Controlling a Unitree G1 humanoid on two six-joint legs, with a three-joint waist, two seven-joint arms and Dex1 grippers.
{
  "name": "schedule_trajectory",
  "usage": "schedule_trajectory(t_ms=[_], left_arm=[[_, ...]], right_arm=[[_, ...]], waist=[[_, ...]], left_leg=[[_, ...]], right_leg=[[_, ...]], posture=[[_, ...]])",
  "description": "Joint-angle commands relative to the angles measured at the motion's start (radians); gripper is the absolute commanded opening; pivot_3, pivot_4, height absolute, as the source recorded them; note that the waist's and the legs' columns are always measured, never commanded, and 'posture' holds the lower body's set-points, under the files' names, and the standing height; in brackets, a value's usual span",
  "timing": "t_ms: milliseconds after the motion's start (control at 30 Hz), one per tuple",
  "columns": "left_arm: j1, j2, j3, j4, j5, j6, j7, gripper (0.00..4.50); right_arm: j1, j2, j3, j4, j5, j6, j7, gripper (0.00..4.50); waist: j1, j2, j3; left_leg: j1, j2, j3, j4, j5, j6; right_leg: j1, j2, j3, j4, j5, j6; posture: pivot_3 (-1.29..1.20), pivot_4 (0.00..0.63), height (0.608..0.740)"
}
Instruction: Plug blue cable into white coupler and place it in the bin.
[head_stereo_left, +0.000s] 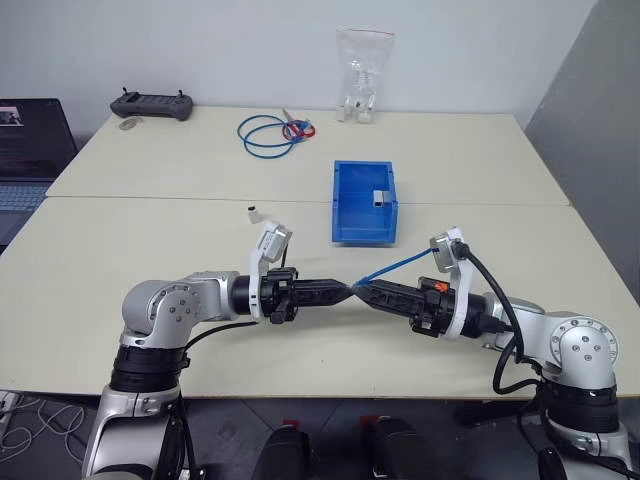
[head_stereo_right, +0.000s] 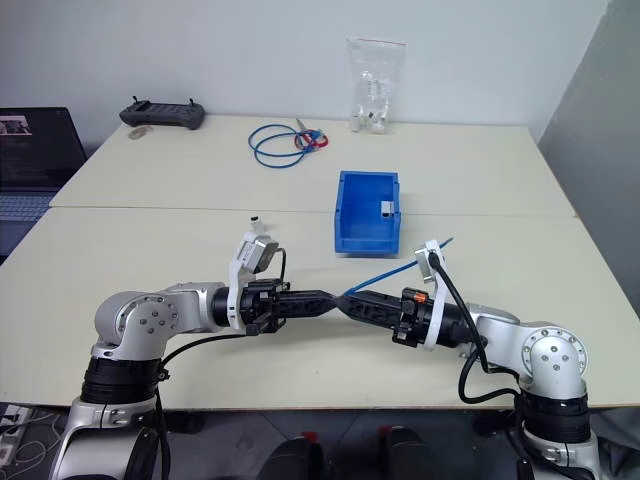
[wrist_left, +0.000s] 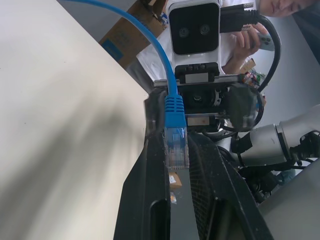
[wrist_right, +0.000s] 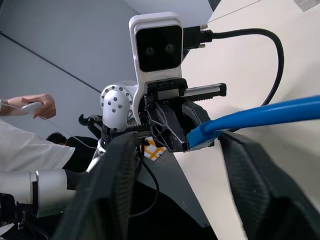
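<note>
Left eye view: the left gripper (head_stereo_left: 345, 291) and the right gripper (head_stereo_left: 362, 291) meet tip to tip above the table (head_stereo_left: 120, 250). The blue cable (head_stereo_left: 400, 266) runs back over the right arm. The bin (head_stereo_left: 364, 203) sits on the table just past them, with a small white block (head_stereo_left: 380, 197) inside that may be the white coupler — I cannot tell.

Left wrist view: the left fingers (wrist_left: 145, 200) are pinched tight on the cable's clear plug (wrist_left: 176, 147).

Right wrist view: the right fingers (wrist_right: 107, 190) stand wide apart, with the cable passing between them — not squeezed.

Next, I think, close the right fingers on the cable and open the left gripper to let it go.
</note>
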Motion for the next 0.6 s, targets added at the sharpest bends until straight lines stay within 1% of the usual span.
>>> schedule_trajectory(t_ms=[33,133,167,200,233,433,500,600], left_arm=[[0.003,-0.002,0.011,-0.043,-0.037,-0.009,0.008,0.23],[0.007,-0.002,0.008,-0.044,-0.044,-0.015,0.016,0.23],[0.007,-0.002,0.008,-0.043,-0.046,-0.017,0.017,0.23],[0.007,-0.001,0.008,-0.043,-0.047,-0.019,0.018,0.23],[0.008,-0.001,0.008,-0.043,-0.048,-0.021,0.019,0.23],[0.019,0.005,0.008,-0.052,-0.050,-0.032,0.021,0.23],[0.025,0.023,-0.001,-0.055,-0.042,-0.044,0.004,0.94],[0.029,0.064,-0.018,-0.053,0.005,-0.100,-0.021,1.64]], right_arm=[[-0.010,-0.020,0.013,-0.026,0.054,-0.038,-0.007,1.66],[-0.013,-0.027,0.028,-0.020,0.054,-0.054,-0.012,0.90],[-0.014,-0.030,0.031,-0.020,0.055,-0.059,-0.013,0.72],[-0.016,-0.030,0.035,-0.018,0.059,-0.063,-0.015,0.42],[-0.018,-0.031,0.038,-0.017,0.063,-0.064,-0.015,0.27],[-0.031,-0.044,0.060,-0.012,0.060,-0.078,-0.012,0.22],[-0.041,-0.046,0.063,-0.006,0.060,-0.083,-0.016,0.22],[-0.055,-0.051,0.064,0.006,0.059,-0.095,-0.020,0.22]], waist=[[0.000,0.000,0.000],[0.000,0.000,0.000],[0.000,0.000,0.000],[0.000,0.000,0.000],[0.000,0.000,0.000],[0.000,0.000,0.000],[0.000,0.000,0.000],[0.000,0.000,0.000]], left_leg=[[0.000,0.000,0.000,0.000,0.000,0.000],[0.000,0.000,0.000,0.000,0.000,0.000],[0.000,0.000,0.000,0.000,0.000,0.000],[0.000,0.000,0.000,0.000,0.000,0.000],[0.000,0.000,0.000,0.000,0.000,0.000],[0.000,0.000,0.000,0.000,0.000,0.000],[0.000,0.000,0.000,0.000,0.000,0.000],[0.000,0.000,0.000,0.000,0.000,0.000]], right_leg=[[0.000,0.000,0.000,0.000,0.000,0.000],[0.000,0.000,0.000,0.000,0.000,0.000],[0.000,0.000,0.000,0.000,0.000,0.000],[0.000,0.000,0.000,0.000,0.000,0.000],[0.000,0.000,0.000,0.000,0.000,0.000],[0.000,0.000,0.000,0.000,0.000,0.000],[0.000,0.000,0.000,0.000,0.000,0.000],[0.000,0.000,0.000,0.000,0.000,0.000]], posture=[[0.00,0.150,0.740],[0.00,0.150,0.740],[0.00,0.150,0.740],[0.00,0.150,0.740],[0.00,0.150,0.740],[0.00,0.150,0.740],[0.00,0.150,0.740],[0.00,0.150,0.740]])
